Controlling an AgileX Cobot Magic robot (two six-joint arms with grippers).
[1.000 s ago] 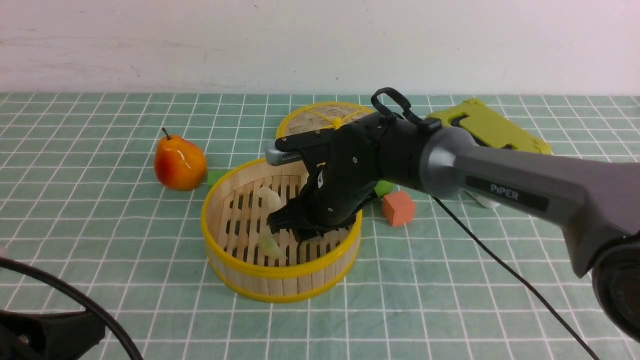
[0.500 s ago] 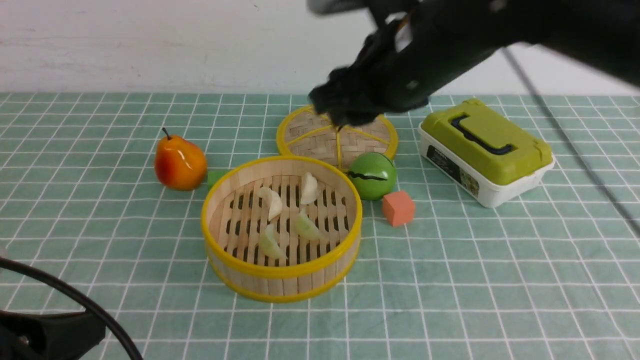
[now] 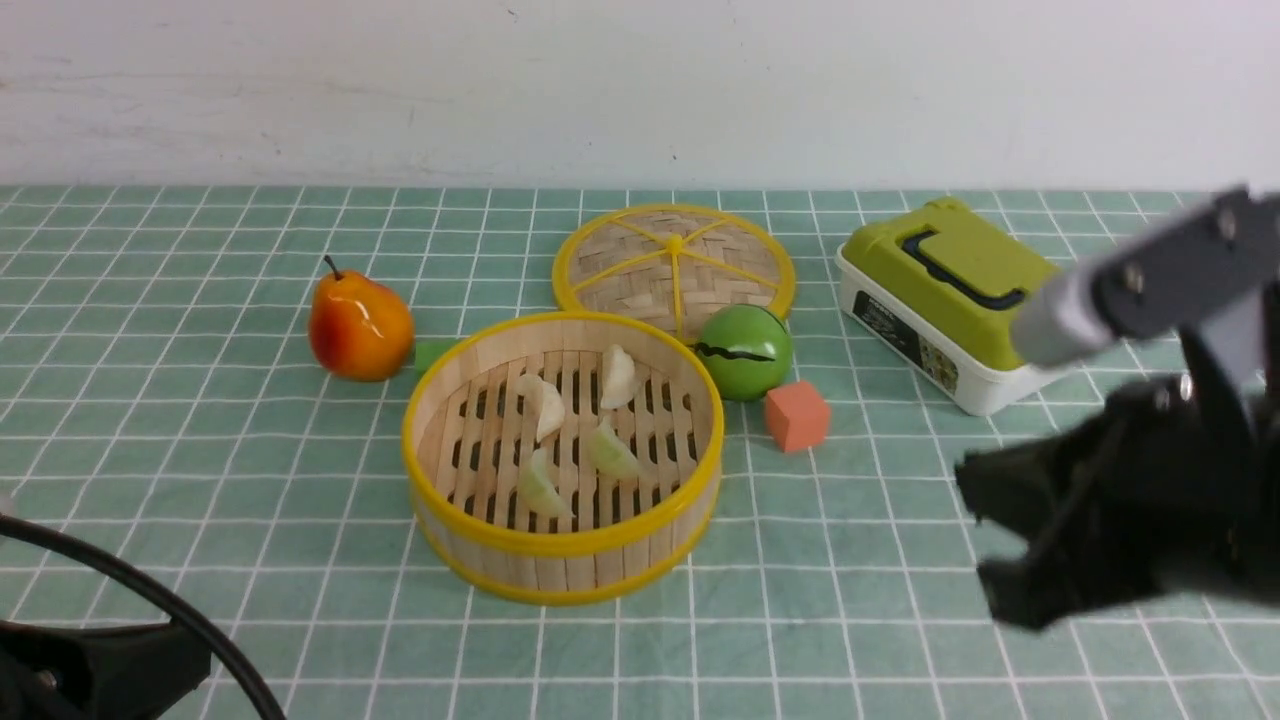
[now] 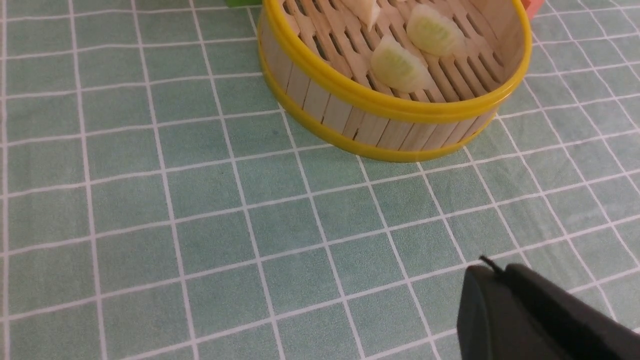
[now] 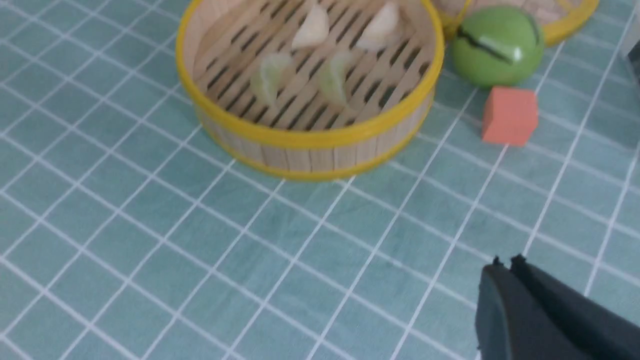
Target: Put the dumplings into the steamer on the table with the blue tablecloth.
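Observation:
The steamer (image 3: 560, 572) stands mid-table on the blue tablecloth (image 3: 200, 450). Two cream-white dumplings (image 3: 548, 408) (image 3: 617, 377) and two pale green dumplings (image 3: 540, 488) (image 3: 610, 452) lie on its slatted floor. The steamer also shows in the right wrist view (image 5: 310, 150) and the left wrist view (image 4: 395, 107). My right gripper (image 3: 985, 540) is blurred at the front right, well clear of the steamer. In its wrist view the right gripper (image 5: 505, 261) is shut and empty. My left gripper (image 4: 487, 267) is shut and empty above the cloth, short of the steamer.
A pear (image 3: 360, 325) lies left of the steamer, with a small green block (image 3: 432, 352) beside it. The woven lid (image 3: 673, 262) lies behind the steamer. A green ball (image 3: 745, 350) and an orange cube (image 3: 797, 416) sit to its right. A green-lidded box (image 3: 965, 300) stands at the back right.
My right gripper was down inside the steamer, then rose out and swung to the front right. All the dumplings now show uncovered on the steamer floor. The left arm has not moved.

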